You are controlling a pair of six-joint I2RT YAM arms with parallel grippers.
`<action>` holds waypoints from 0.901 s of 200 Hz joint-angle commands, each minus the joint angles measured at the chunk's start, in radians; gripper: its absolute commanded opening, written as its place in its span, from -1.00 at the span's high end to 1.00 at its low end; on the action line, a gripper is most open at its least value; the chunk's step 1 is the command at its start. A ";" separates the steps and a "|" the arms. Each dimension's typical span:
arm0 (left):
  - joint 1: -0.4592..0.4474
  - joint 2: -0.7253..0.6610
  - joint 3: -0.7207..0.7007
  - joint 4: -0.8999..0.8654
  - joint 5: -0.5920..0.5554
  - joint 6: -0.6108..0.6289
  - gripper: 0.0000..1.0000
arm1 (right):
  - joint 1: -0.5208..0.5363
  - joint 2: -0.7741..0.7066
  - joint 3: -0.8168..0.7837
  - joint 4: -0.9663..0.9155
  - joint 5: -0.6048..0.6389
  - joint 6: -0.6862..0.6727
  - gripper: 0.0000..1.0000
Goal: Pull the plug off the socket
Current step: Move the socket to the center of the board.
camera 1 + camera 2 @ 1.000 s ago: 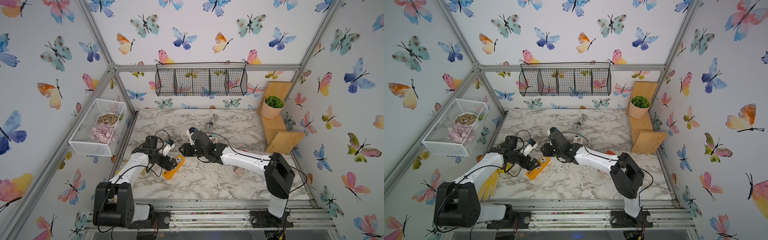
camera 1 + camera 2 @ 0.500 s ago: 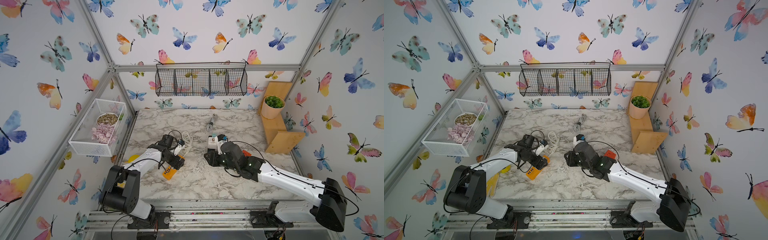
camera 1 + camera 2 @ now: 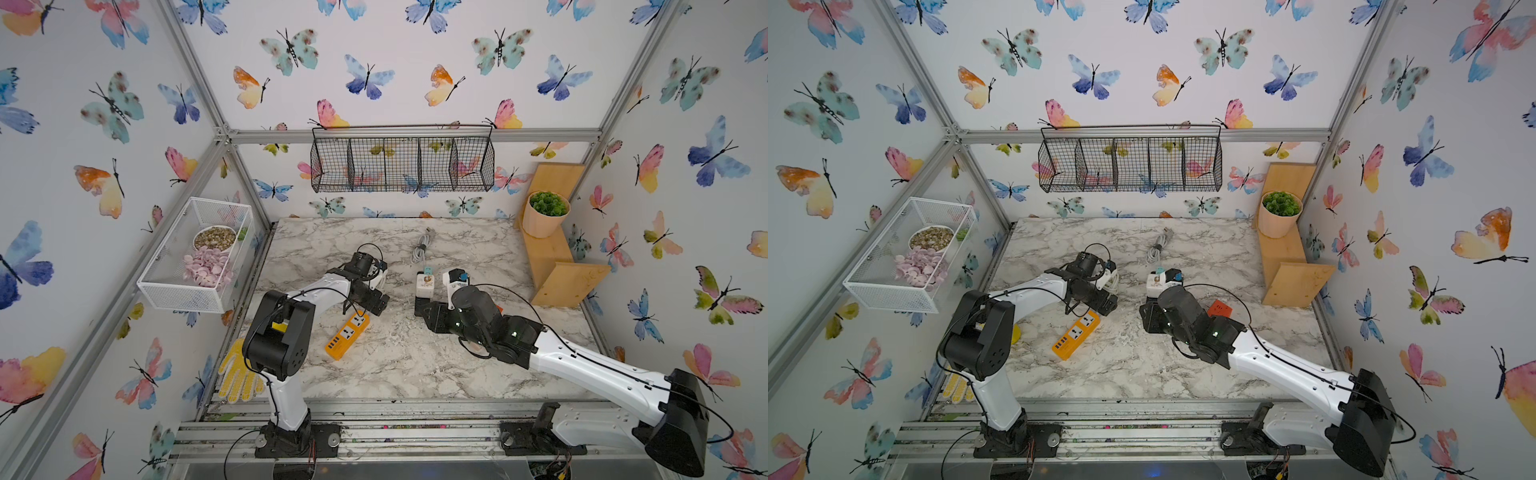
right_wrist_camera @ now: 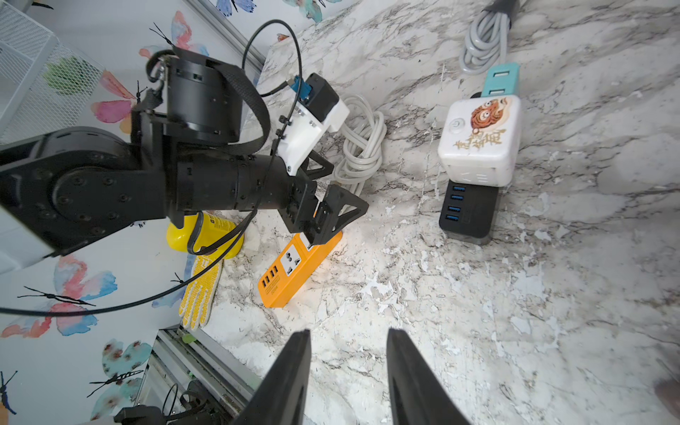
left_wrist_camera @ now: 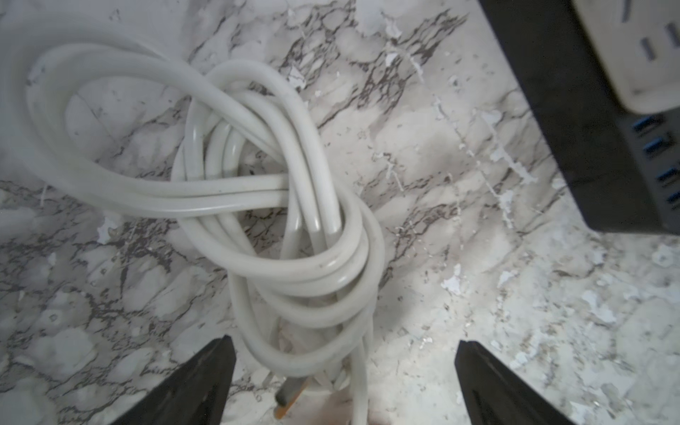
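One yellow glove (image 3: pixel 239 376) is noted at the front-left corner of the worktop (image 3: pixel 415 365). One orange socket strip (image 3: pixel 347 336) lies flat nearby; two outlets and four USB slots are counted on it. One left tool (image 5: pixel 344 346) is held wide apart over one coiled white cord (image 5: pixel 279 206), nothing gripped. One grey cable bundle (image 3: pixel 420 249) lies farther back. One white cube plug (image 4: pixel 480 136) rests on one black block (image 4: pixel 469 217) with four blue ports, well apart from the strip. One right tool (image 4: pixel 349 335) is narrowly parted and empty.
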 commanded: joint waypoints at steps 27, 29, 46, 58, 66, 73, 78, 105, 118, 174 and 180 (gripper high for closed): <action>0.000 0.057 0.021 0.007 -0.107 -0.031 -0.74 | 0.003 -0.013 -0.028 -0.007 0.024 0.018 0.20; 0.001 0.059 0.023 0.007 -0.107 -0.031 -0.73 | 0.003 -0.012 -0.028 -0.006 0.023 0.018 0.20; 0.007 0.085 0.034 0.008 -0.094 -0.035 -0.61 | 0.003 -0.004 -0.024 0.002 0.014 0.018 0.20; 0.009 0.103 0.044 0.007 -0.092 -0.037 -0.39 | 0.003 0.001 -0.023 0.003 0.011 0.018 0.20; 0.010 0.112 0.048 0.006 -0.094 -0.037 -0.23 | 0.003 0.001 -0.023 0.002 0.011 0.016 0.20; 0.014 0.117 0.050 0.007 -0.100 -0.038 -0.06 | 0.003 0.002 -0.024 0.003 0.011 0.016 0.20; 0.018 0.120 0.050 0.012 -0.104 -0.041 0.08 | 0.003 -0.001 -0.027 0.005 0.011 0.017 0.20; 0.069 0.135 0.073 0.013 -0.108 -0.057 0.46 | 0.003 -0.011 -0.039 0.016 0.007 0.019 0.20; 0.103 0.139 0.093 0.007 -0.103 -0.063 0.55 | 0.003 -0.012 -0.041 0.016 0.002 0.019 0.20; 0.209 0.214 0.209 -0.002 -0.119 -0.070 0.55 | 0.003 -0.019 -0.049 0.022 -0.009 0.019 0.20; 0.215 0.225 0.225 -0.004 -0.124 -0.070 0.55 | 0.003 -0.021 -0.052 0.025 -0.009 0.019 0.20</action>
